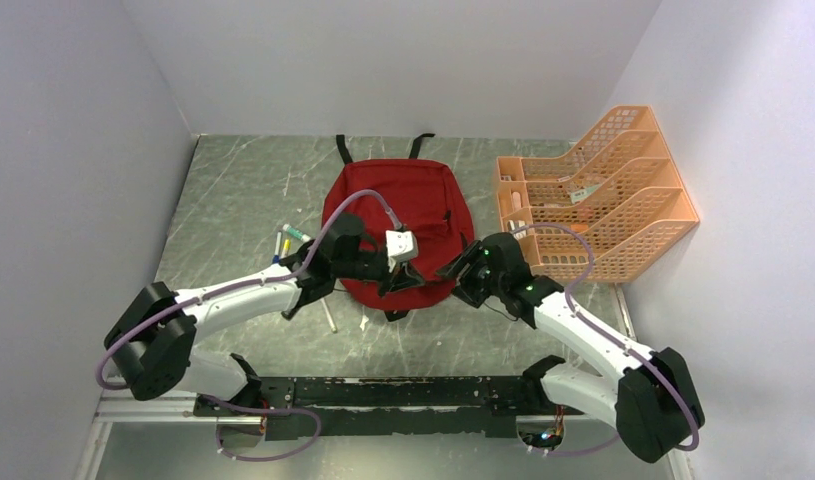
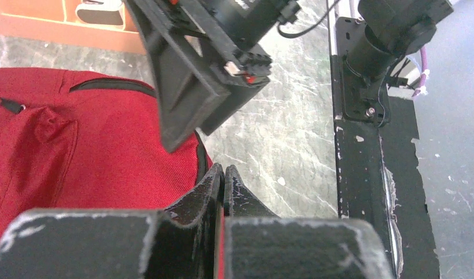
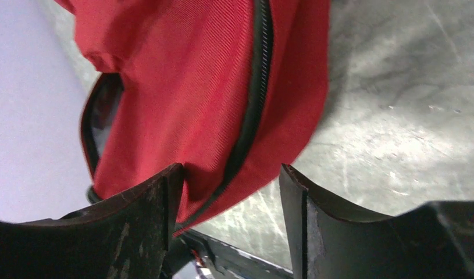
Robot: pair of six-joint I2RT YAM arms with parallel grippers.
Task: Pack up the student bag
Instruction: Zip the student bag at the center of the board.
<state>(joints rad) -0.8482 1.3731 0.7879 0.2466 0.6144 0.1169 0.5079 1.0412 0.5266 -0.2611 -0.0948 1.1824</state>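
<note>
The student bag [image 1: 393, 200] is a dark red backpack lying flat mid-table, its black straps toward the far wall. My left gripper [image 1: 401, 280] is at the bag's near edge. In the left wrist view its jaws [image 2: 223, 171] are shut with a sliver of red fabric between them, beside the black zipper line of the bag [image 2: 95, 151]. My right gripper [image 1: 456, 272] is open at the bag's near right edge. In the right wrist view [image 3: 231, 168] the bag's edge and zipper [image 3: 255, 104] lie between the jaws. A slit with grey lining [image 3: 100, 125] shows at left.
An orange mesh file organizer [image 1: 603, 200] with a few items stands right of the bag. Several pens [image 1: 285, 240] lie left of the bag, and a white stick [image 1: 328, 315] lies near the left arm. A black rail [image 1: 403, 392] runs along the near table edge.
</note>
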